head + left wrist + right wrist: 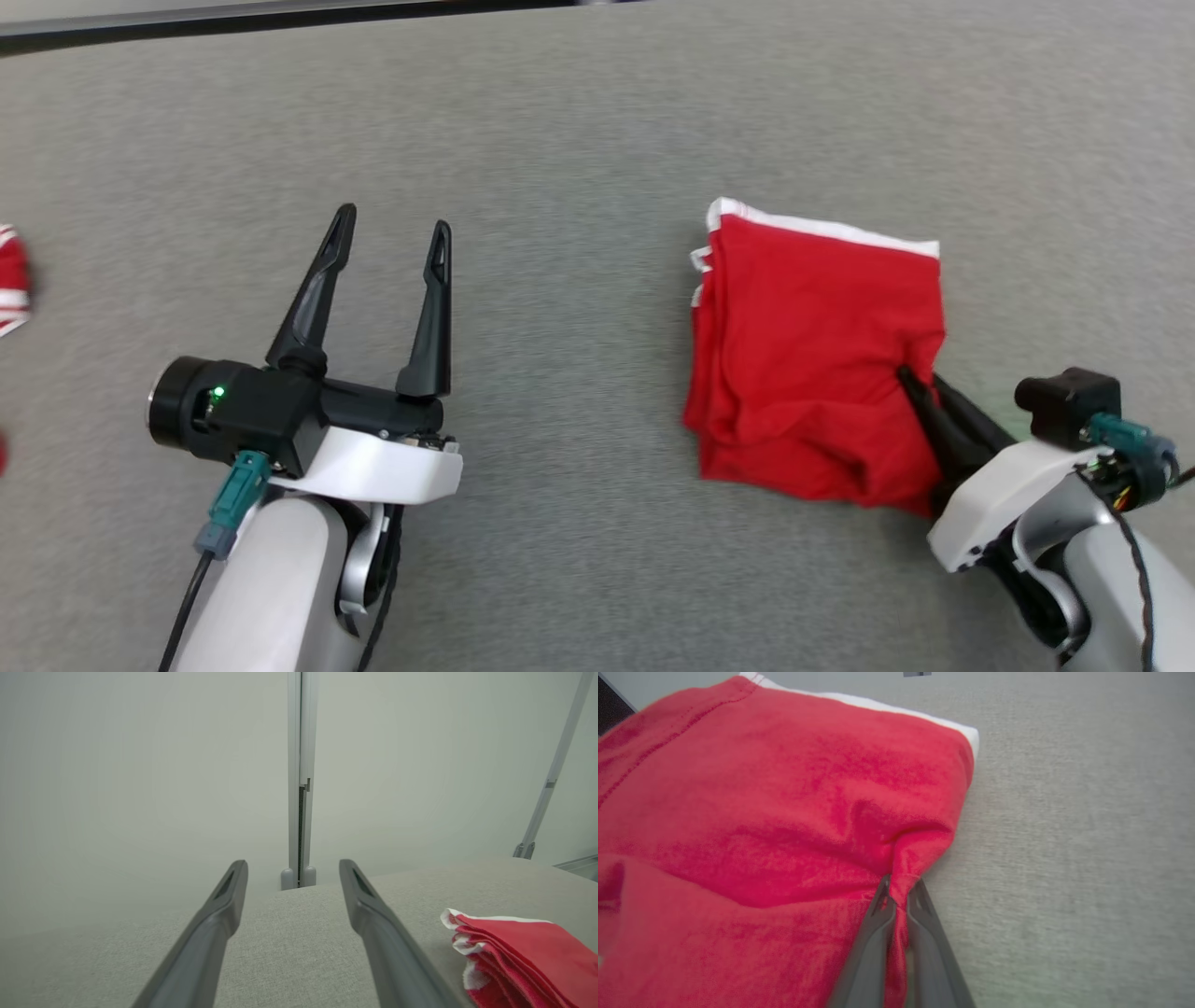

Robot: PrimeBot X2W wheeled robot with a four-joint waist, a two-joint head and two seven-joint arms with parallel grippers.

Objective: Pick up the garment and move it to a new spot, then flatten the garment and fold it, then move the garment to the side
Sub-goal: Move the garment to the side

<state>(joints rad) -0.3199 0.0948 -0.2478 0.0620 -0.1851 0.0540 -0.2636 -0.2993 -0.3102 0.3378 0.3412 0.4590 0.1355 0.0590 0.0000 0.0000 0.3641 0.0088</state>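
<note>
The garment [803, 355] is red with white trim, folded into a rough rectangle on the grey table, right of centre. My right gripper [910, 378] is shut on its right edge, pinching a bunched fold of red cloth [903, 882] between the two dark fingers. The white hem [896, 709] runs along the garment's far edge. My left gripper [392, 233] hovers over bare table to the left, open and holding nothing. In the left wrist view the garment [518, 952] lies to the right of the spread fingers [292, 868].
Another red and white cloth [11, 280] lies at the table's far left edge. The grey table surface [560, 140] stretches wide around the garment. A pale wall with a vertical post [299, 779] stands behind the table's far edge.
</note>
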